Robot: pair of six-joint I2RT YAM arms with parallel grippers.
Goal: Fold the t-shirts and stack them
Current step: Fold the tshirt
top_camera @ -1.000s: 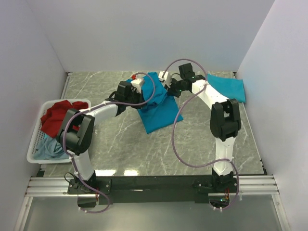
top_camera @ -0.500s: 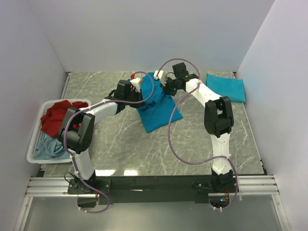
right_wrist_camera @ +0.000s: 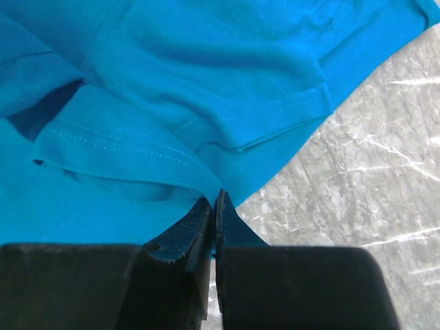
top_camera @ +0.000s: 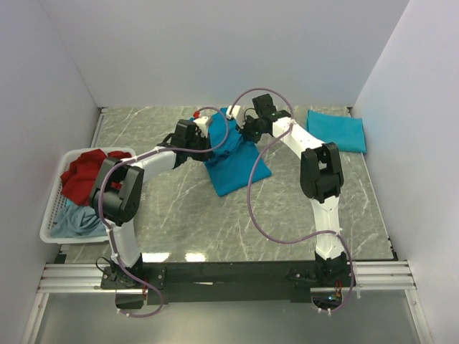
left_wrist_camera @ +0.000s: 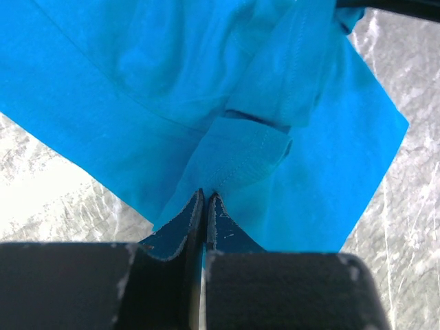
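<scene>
A teal-blue t-shirt (top_camera: 235, 166) lies partly folded at the middle back of the table, its near end flat and its middle lifted. My left gripper (top_camera: 208, 127) is shut on a hemmed edge of this t-shirt (left_wrist_camera: 237, 155), pinched between its jaws. My right gripper (top_camera: 240, 123) is shut on another hemmed edge of the same t-shirt (right_wrist_camera: 137, 148). The two grippers are close together above the shirt's middle. A second teal-blue t-shirt (top_camera: 337, 130) lies folded flat at the back right. A red t-shirt (top_camera: 84, 172) and a pale grey-blue t-shirt (top_camera: 72, 221) lie in the basket.
A white slatted plastic basket (top_camera: 51, 215) stands at the table's left edge. The table is grey marble (top_camera: 215, 222). White walls close in the back and both sides. Purple cables loop above both arms.
My right gripper has moved left toward my left gripper, carrying its edge of the teal-blue t-shirt over the shirt. The left gripper has shifted only slightly.
</scene>
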